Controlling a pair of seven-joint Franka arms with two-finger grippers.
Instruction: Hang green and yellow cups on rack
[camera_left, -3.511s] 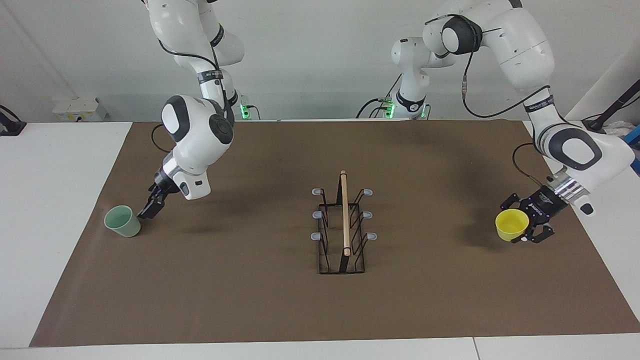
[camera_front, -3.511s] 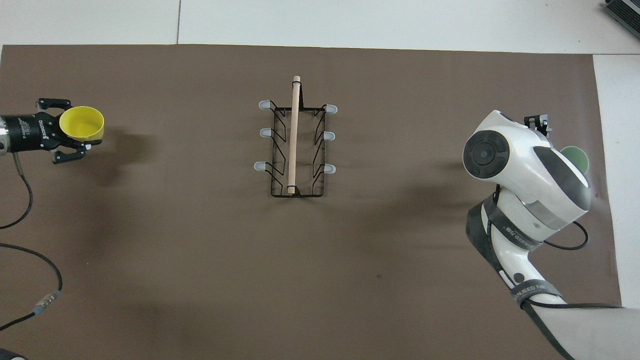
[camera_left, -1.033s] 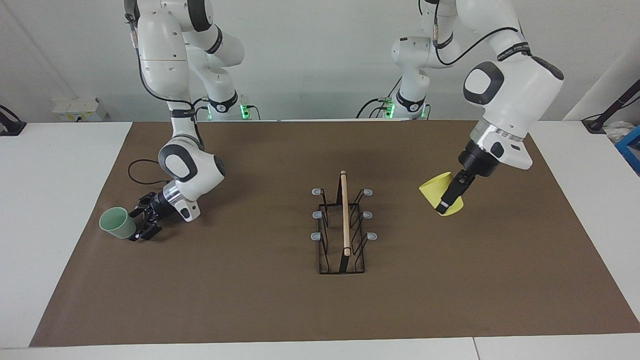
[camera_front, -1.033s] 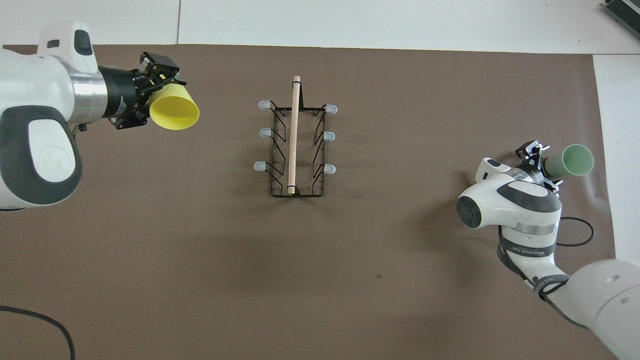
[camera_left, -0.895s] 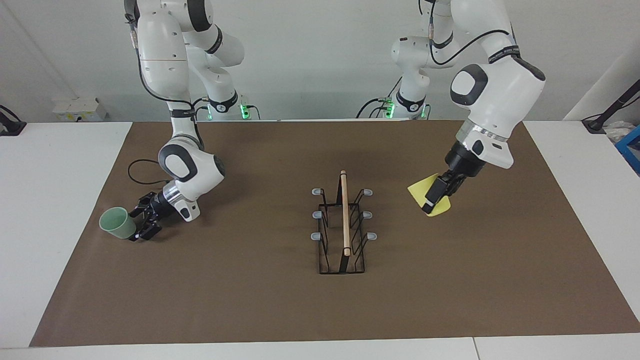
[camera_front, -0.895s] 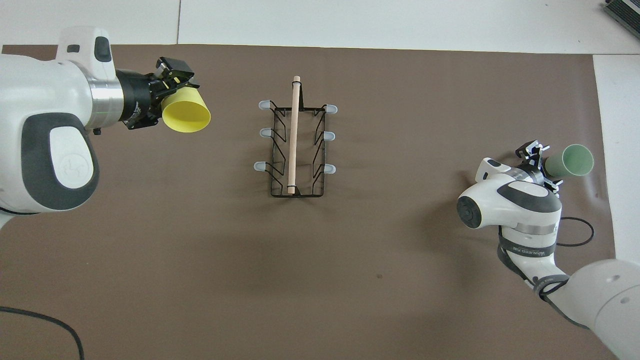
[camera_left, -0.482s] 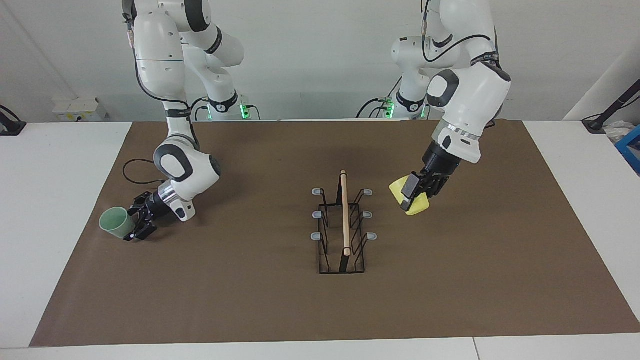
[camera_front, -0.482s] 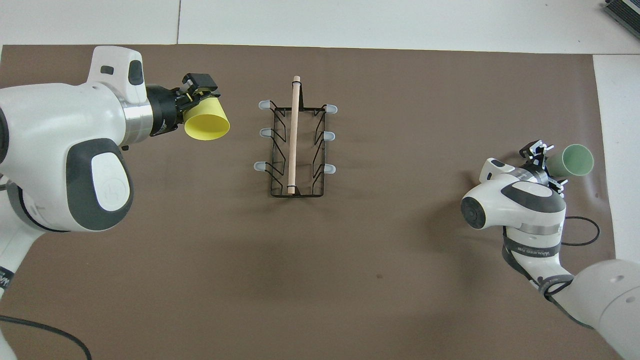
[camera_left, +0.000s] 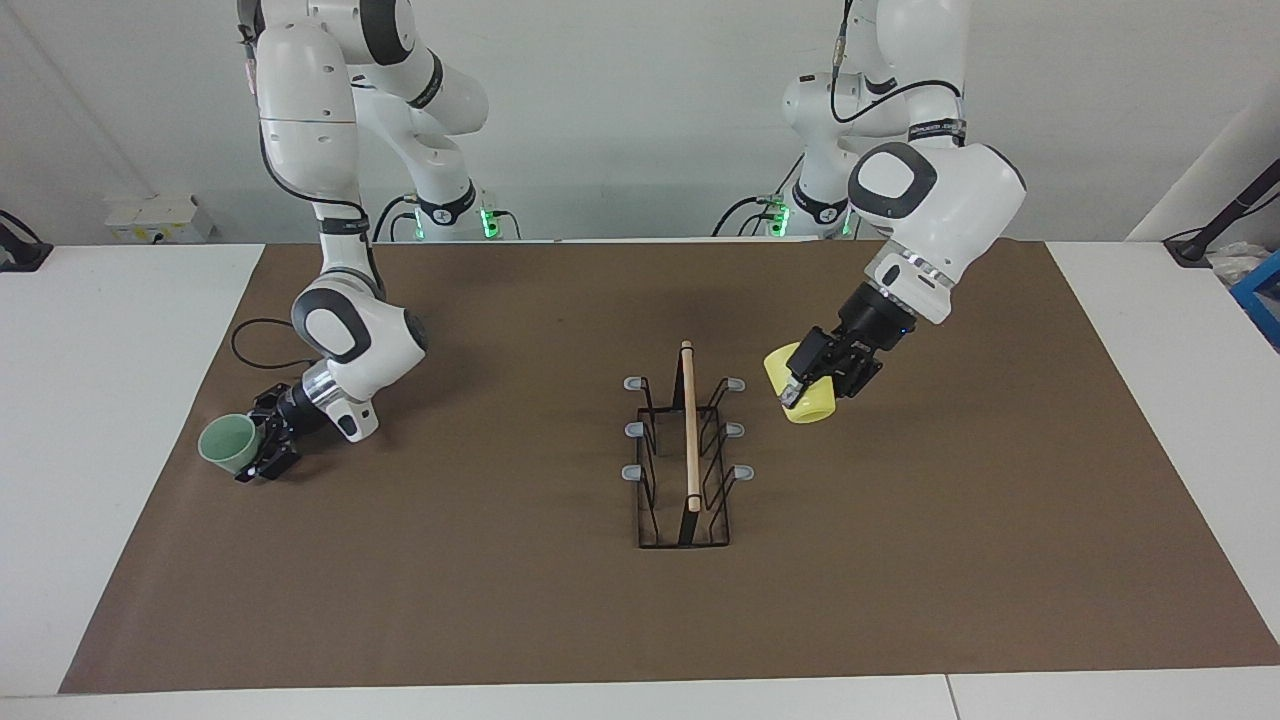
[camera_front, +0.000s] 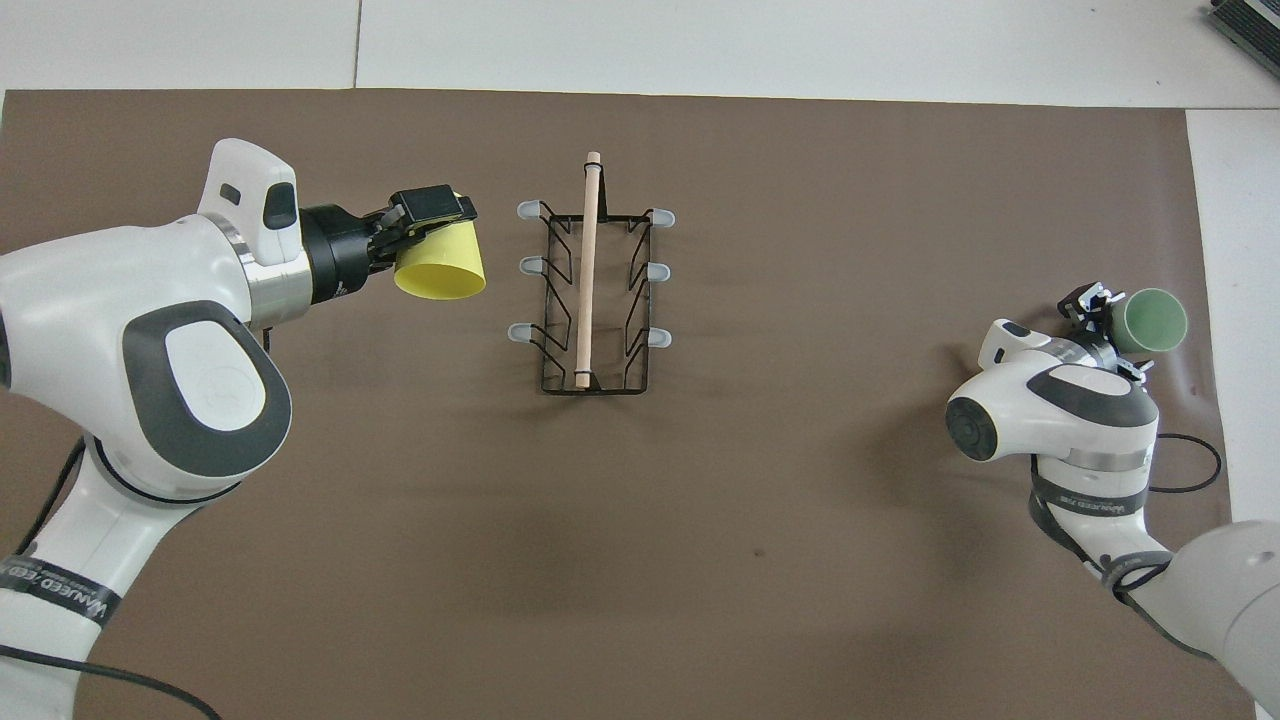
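1. The left gripper (camera_left: 812, 385) was clamped on the yellow cup (camera_left: 800, 398), which it carried tipped on its side in the air, over the brown mat (camera_left: 900, 560) just beside the rack (camera_left: 688, 450), toward the left arm's end of the table.
2. The rack stood at the middle of the mat, all its prongs bare.
3. The right gripper (camera_left: 258, 448) sat low at the mat's edge at the right arm's end, jaws spread wide around the mint green cup (camera_left: 227, 442); the cup was upright, mouth up; whether it touched the mat I cannot tell.
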